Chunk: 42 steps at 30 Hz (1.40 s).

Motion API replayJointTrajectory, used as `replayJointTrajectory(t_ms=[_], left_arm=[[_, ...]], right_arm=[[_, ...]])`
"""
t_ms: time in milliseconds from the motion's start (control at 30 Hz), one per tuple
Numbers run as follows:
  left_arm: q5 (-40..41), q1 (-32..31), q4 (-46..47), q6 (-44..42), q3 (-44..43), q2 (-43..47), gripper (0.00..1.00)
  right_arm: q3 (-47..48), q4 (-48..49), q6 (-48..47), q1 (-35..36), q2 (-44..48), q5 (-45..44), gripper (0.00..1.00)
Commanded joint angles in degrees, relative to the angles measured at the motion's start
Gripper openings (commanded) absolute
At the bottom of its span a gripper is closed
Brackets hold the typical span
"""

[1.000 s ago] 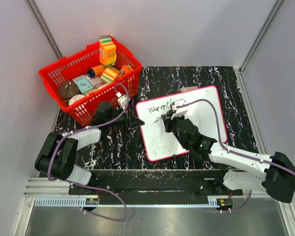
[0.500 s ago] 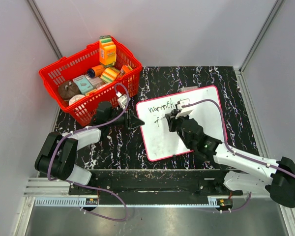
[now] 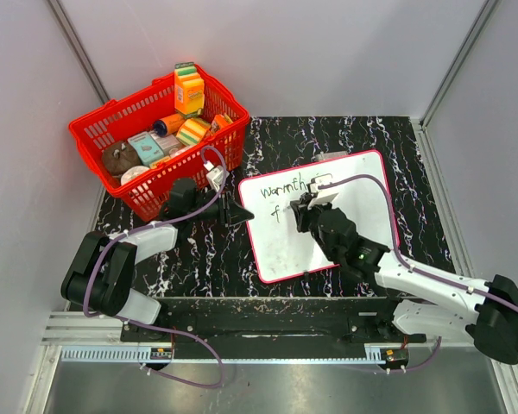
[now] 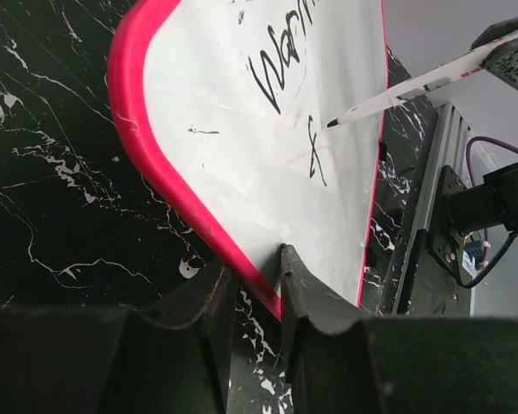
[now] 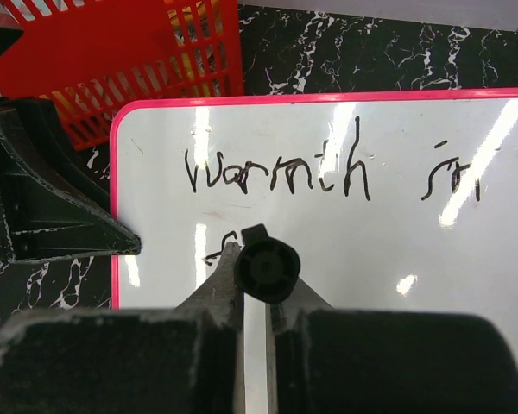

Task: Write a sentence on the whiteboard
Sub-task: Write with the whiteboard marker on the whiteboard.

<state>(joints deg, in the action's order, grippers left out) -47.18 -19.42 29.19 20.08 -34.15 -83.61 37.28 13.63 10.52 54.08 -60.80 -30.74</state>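
The whiteboard lies on the black marble table, pink-framed, with "Warmth" and a further short scrawl on its first line and an "f" starting the second. My left gripper is at its left edge, and in the left wrist view its jaws are shut on the pink frame of the whiteboard. My right gripper hovers over the board's left half, shut on a black-capped marker. The marker points down beside the "f", its tip just above the whiteboard.
A red basket full of groceries stands at the back left, close to the left arm and the board's upper left corner. The basket also shows in the right wrist view. Grey walls enclose the table on three sides.
The right gripper with the marker has shifted slightly right and away from the arm bases over the board, uncovering the end of "Warmth". The left arm has not moved.
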Motion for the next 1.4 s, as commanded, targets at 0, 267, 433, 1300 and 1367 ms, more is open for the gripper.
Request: replayJointTrajectory(t_ms=[0,267,433,1300,1367], left_arm=[[2.88,-1.15,-1.33,-6.89,-0.65,0.21,0.0],[2.88,-1.15,-1.33,-6.98,-0.65,0.21,0.0],[2.88,-1.15,-1.33,-7.07,-0.65,0.21,0.0],[2.88,-1.15,-1.33,-6.98,-0.74,0.03,0.0],[2.88,-1.23,-1.24,-6.98,-0.74,0.12,0.0]], right_arm=[[0.34,1.05,0.46,-0.38,-0.64,0.16,0.0],[0.52,1.4,0.9,-0.38,-2.22,1.21,0.0],[0.25,1.49,1.52,-0.47,-2.13,2.79,0.0],[-1.68,-2.03,2.66,-0.3,0.77,0.42,0.0],[-1.33,-2.03,2.57,-0.38,0.33,-0.63,0.0]])
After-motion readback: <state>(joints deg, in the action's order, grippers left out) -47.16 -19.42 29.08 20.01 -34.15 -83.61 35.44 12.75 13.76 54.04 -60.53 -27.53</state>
